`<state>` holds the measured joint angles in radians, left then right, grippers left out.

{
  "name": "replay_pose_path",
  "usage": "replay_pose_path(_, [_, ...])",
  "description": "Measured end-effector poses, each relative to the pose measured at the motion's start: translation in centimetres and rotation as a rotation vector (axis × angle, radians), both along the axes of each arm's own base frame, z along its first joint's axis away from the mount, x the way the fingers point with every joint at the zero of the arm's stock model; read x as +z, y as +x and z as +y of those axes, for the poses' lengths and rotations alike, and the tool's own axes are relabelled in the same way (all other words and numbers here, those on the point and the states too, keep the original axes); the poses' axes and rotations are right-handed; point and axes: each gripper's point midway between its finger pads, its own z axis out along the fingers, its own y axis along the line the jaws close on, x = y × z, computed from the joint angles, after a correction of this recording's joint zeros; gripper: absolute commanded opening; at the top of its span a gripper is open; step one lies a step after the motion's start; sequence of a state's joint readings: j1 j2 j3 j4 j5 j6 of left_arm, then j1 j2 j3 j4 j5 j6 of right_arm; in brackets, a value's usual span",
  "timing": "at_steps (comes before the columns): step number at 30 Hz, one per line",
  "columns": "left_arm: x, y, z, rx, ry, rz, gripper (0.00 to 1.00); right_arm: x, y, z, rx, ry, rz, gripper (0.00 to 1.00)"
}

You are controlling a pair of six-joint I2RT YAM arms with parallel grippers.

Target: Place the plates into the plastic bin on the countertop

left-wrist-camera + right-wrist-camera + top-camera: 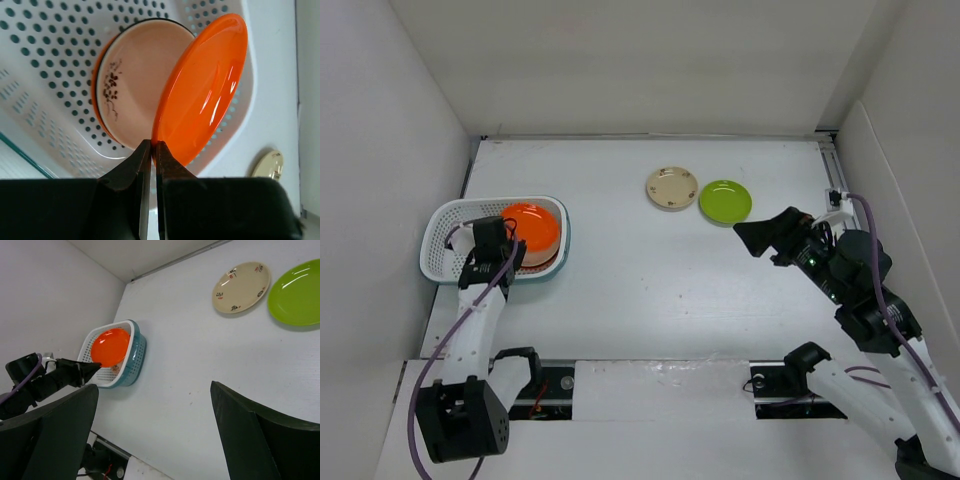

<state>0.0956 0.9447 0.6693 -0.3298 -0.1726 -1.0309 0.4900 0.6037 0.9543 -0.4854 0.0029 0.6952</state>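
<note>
While tilted over perforated white bin point(45, 75), glossy orange plate point(205, 85) is rim-clamped by left end effector point(154, 145) | right end effector point(154, 390): apart.

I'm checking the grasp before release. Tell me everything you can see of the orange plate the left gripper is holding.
The orange plate is round, shallow and glossy, plastic by its look. It is tilted up on edge over the plastic bin, its lower rim pinched between the shut fingers of the left gripper. Behind it a beige plate with dark marks lies in the bin; whether they touch cannot be told.
</note>
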Motion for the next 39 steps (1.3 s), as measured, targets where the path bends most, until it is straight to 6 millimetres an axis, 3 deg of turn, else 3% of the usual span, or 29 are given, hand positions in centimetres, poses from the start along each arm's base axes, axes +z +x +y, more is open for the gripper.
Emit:
replay_pose_path(4, [-1.8, -0.8, 1.1, 0.019, 0.004, 0.047, 0.25, 0.0, 0.0, 0.0, 0.001, 0.0, 0.0, 1.0])
replay_pose_path(5, [-2.0, -0.9, 1.3, 0.021, 0.005, 0.056, 0.49, 0.0, 0.0, 0.0, 0.001, 0.0, -0.001, 1.0])
replay_pose_path(6, [-2.2, -1.0, 1.4, 0.015, 0.012, 0.065, 0.59, 0.0, -0.1, 0.0, 0.001, 0.001, -0.001, 1.0])
replay_pose_path(9, [-1.8, -0.8, 1.2, 0.007, 0.01, 0.05, 0.73, 0.1, -0.2, -0.1, 0.001, 0.004, -0.006, 1.0])
replay_pose_path(10, [-1.6, -0.7, 1.2, 0.002, 0.014, 0.045, 0.85, 0.2, -0.2, -0.1, 0.001, 0.005, -0.008, 1.0])
replay_pose_path(12, [-0.6, -0.5, 1.2, -0.013, 0.028, 0.024, 1.0, 0.3, -0.3, -0.2, 0.0, 0.007, -0.012, 1.0])
replay_pose_path(15, [3.0, 0.3, 1.0, -0.06, 0.061, -0.062, 1.0, 0.3, -0.3, -0.2, 0.0, 0.007, -0.011, 1.0])
replay_pose_path(18, [7.9, 1.7, -0.1, -0.154, 0.097, -0.192, 1.0, 0.3, -0.2, -0.2, -0.006, 0.006, -0.012, 1.0])
replay_pose_path(21, [11.7, 4.1, -4.4, -0.336, 0.109, -0.291, 1.0, 0.3, 0.0, -0.5, -0.024, 0.004, -0.012, 1.0])
replay_pose_path(23, [12.7, 5.7, -9.4, -0.496, 0.104, -0.311, 1.0, 0.2, 0.2, -0.7, -0.038, 0.001, -0.01, 1.0])
replay_pose_path(25, [13.2, 7.3, -15.8, -0.657, 0.111, -0.309, 1.0, 0.0, 0.5, -0.8, -0.054, -0.006, -0.003, 1.0])
replay_pose_path(28, [10.6, 9.9, -25.8, -0.881, 0.09, -0.272, 1.0, -0.2, 1.1, -0.7, -0.065, -0.013, 0.012, 1.0])
replay_pose_path(30, [6.1, 10.8, -29.2, -0.959, 0.074, -0.195, 1.0, -0.1, 1.2, -0.7, -0.068, -0.011, 0.015, 1.0])
replay_pose_path(33, [-1.2, 12.1, -30.6, -0.989, 0.061, -0.052, 1.0, 0.1, 1.4, -0.8, -0.078, -0.009, 0.014, 1.0])
replay_pose_path(35, [-5.1, 13.0, -30.8, -0.989, 0.047, 0.017, 1.0, 0.4, 1.5, -1.1, -0.092, -0.009, 0.011, 1.0])
replay_pose_path(37, [-7.7, 13.9, -31.0, -0.985, 0.028, 0.063, 1.0, 1.0, 1.6, -1.3, -0.103, -0.004, 0.003, 1.0])
replay_pose_path(39, [-7.5, 15.5, -31.6, -0.975, 0.003, 0.03, 1.0, 1.7, 1.6, -1.3, -0.101, 0.005, -0.009, 1.0])
